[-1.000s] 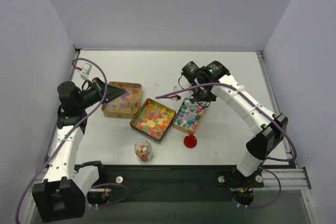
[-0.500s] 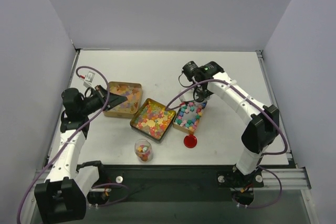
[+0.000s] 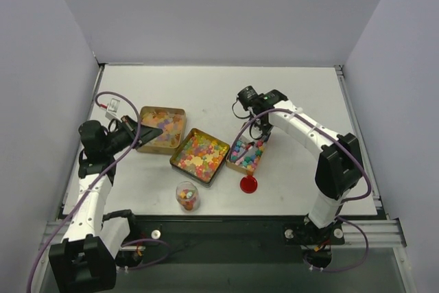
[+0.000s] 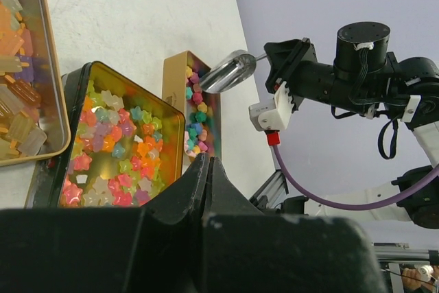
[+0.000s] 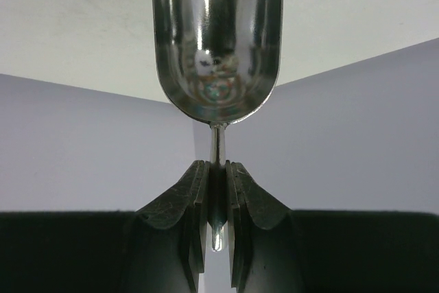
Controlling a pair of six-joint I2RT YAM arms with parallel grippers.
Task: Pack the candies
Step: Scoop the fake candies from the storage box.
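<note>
Pinching the thin handle of a shiny rounded metal scoop (image 5: pixel 216 39) between its fingers, the right gripper (image 5: pixel 217 169) hung over the rightmost shallow gold-coloured metal tin (image 3: pixel 233 149). The scoop's bowl was low over that tin's contents, though whether it touched them could not be told. Tiny multicoloured candies (image 3: pixel 199 156) filled this tin, the middle gold tin (image 3: pixel 184 144) touching its left side, and the left gold tin (image 3: pixel 161 109). More lay in a small clear plastic cup (image 3: pixel 186 195) standing near the middle tin. A flat red round lid (image 3: pixel 248 184) lay on the white table (image 3: pixel 206 87) just below the rightmost tin. The left gripper (image 4: pixel 208 162) was pressed together on nothing, at the left tin's left side.
</note>
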